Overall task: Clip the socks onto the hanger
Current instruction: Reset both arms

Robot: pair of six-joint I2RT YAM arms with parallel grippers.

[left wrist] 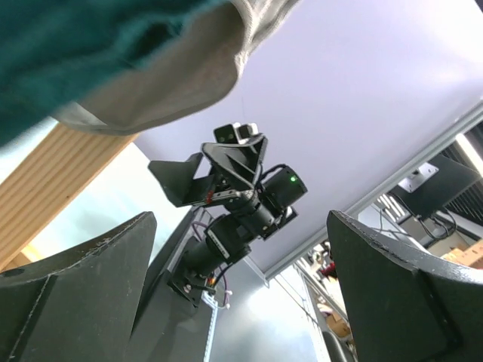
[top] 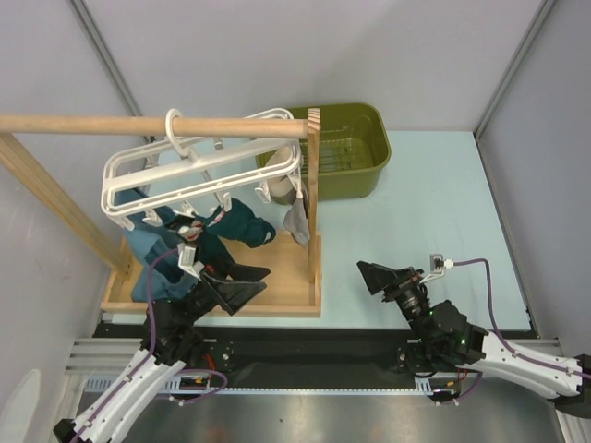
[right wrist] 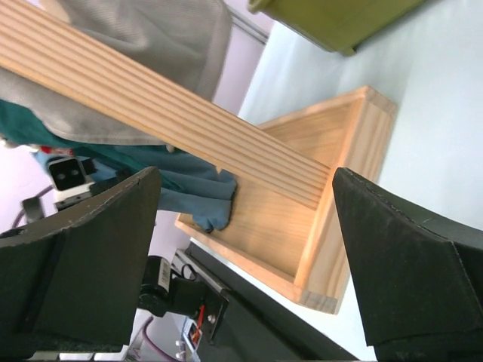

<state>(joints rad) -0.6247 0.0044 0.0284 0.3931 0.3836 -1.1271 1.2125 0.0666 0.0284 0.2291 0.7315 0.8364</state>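
Note:
The white hanger (top: pixel 199 166) hangs by its ring hook from the wooden rod. Dark teal socks (top: pixel 238 226) hang under it, and a grey sock (top: pixel 297 221) hangs by the post. My left gripper (top: pixel 265 280) is open and empty, high over the wooden base just below the teal socks. In the left wrist view my gripper (left wrist: pixel 240 219) points up, with a teal sock (left wrist: pixel 75 45) and a grey cuff (left wrist: pixel 173 83) above it. My right gripper (top: pixel 367 279) is open and empty to the right of the rack. It (right wrist: pixel 245 177) faces the post, with a teal sock (right wrist: pixel 189 192) behind.
The wooden rack has a rod (top: pixel 111 124), an upright post (top: pixel 313 185) and a base tray (top: pixel 277 300). A green basin (top: pixel 355 152) stands behind the rack on the pale blue table. Grey walls close in on both sides.

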